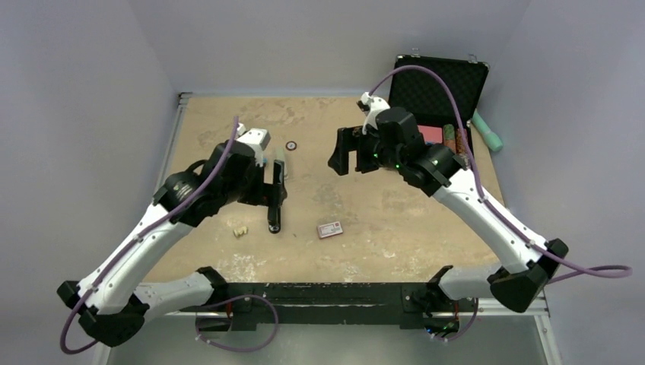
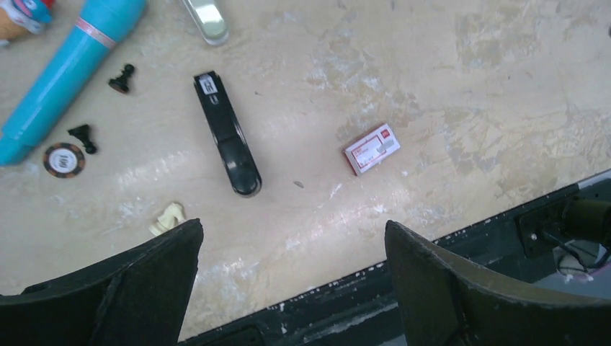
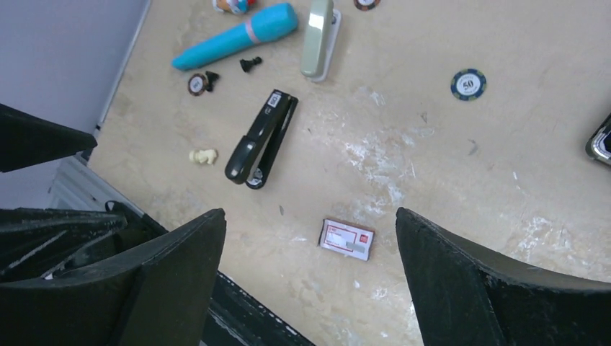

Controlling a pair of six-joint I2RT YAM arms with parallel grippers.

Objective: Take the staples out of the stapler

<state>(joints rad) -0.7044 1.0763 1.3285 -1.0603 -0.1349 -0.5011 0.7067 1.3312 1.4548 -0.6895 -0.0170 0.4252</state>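
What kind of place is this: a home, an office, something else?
Probably a lab robot test bench: a worn tabletop walled in grey, two arms bolted at its edge, and loose props like the stapler and poker chip.

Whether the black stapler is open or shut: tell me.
Shut. The stapler lies flat on the table, its top arm folded down over the base with only a narrow gap; no staple channel shows.

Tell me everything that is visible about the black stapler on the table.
The black stapler is long and narrow, glossy like plastic, with a small white label at one end and a rounded tip at the other. In the right wrist view its two long parts gape slightly near the rounded tip. It lies on the worn table; nothing else touches it.
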